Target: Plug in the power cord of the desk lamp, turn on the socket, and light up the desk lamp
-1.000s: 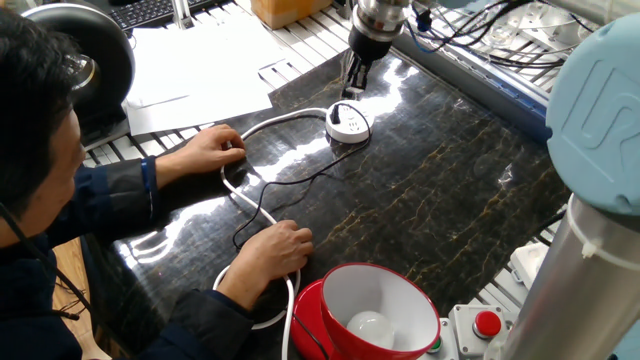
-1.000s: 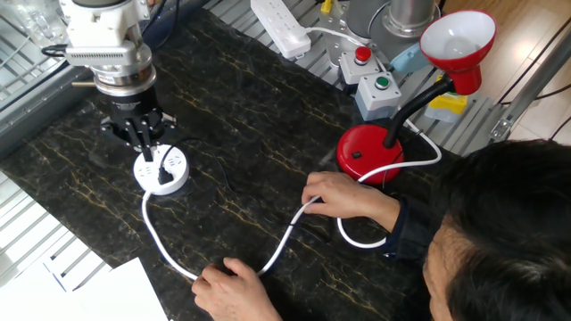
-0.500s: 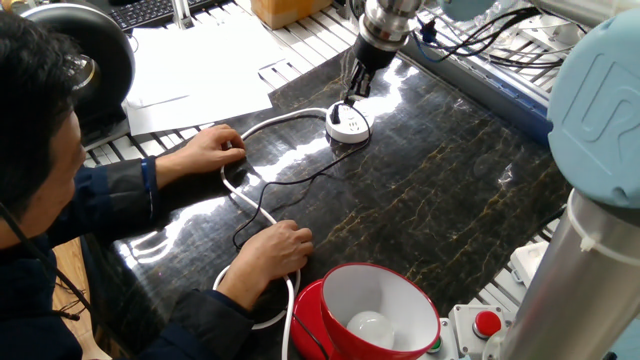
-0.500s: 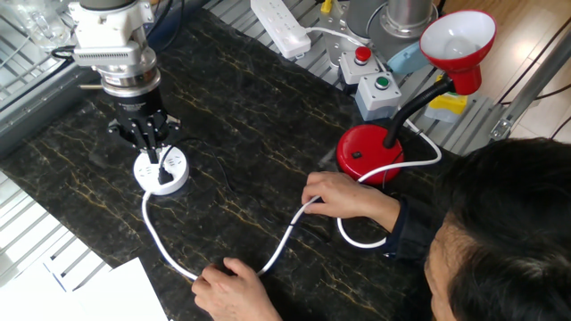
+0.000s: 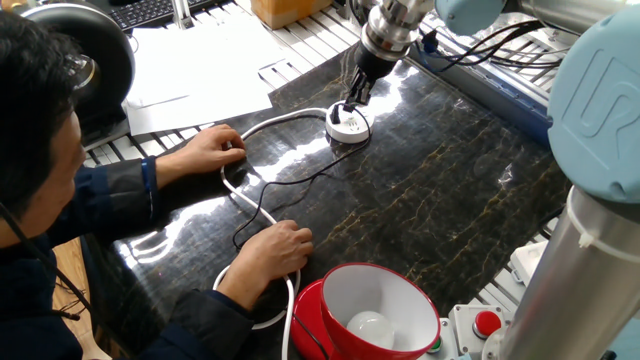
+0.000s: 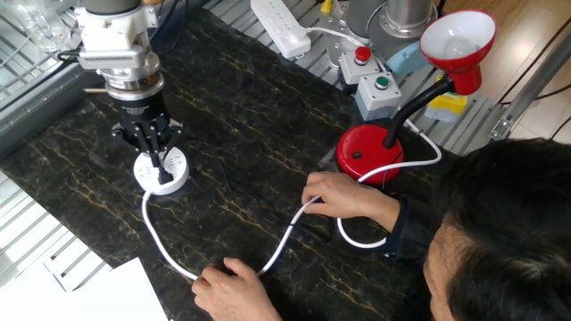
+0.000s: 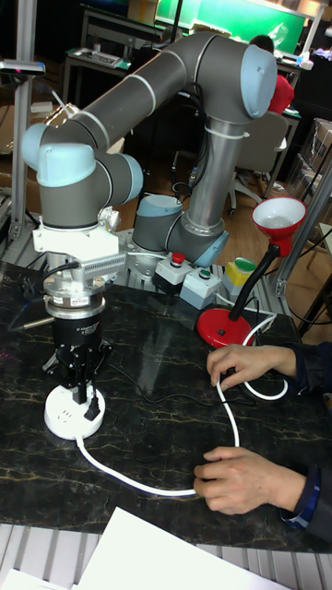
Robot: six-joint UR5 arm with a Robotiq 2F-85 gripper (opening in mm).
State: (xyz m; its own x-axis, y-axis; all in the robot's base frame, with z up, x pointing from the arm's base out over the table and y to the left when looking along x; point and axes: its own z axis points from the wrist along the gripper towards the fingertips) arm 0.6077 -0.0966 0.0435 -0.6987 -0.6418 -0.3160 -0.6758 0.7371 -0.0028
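The round white socket (image 5: 347, 124) (image 6: 161, 169) (image 7: 74, 412) lies on the dark marbled table, and a small black plug (image 6: 164, 177) (image 7: 92, 411) sits in its top. From the plug the thin black power cord (image 5: 290, 180) (image 7: 138, 373) trails toward the red desk lamp (image 5: 375, 305) (image 6: 370, 152) (image 7: 226, 324), whose bulb is dark. My gripper (image 5: 352, 101) (image 6: 156, 160) (image 7: 83, 396) points down at a slight tilt with its fingers drawn together, the tips on or just above the socket's top beside the plug.
A person's two hands (image 5: 215, 150) (image 5: 275, 250) hold the socket's thick white cable (image 6: 161, 241) against the table. A long white power strip (image 6: 281, 25) and boxes with red and green buttons (image 6: 382, 85) stand behind the lamp. White paper (image 5: 200, 60) lies off the mat.
My gripper has shifted a little sideways and down over the socket. The hands, the cables and the lamp have stayed put.
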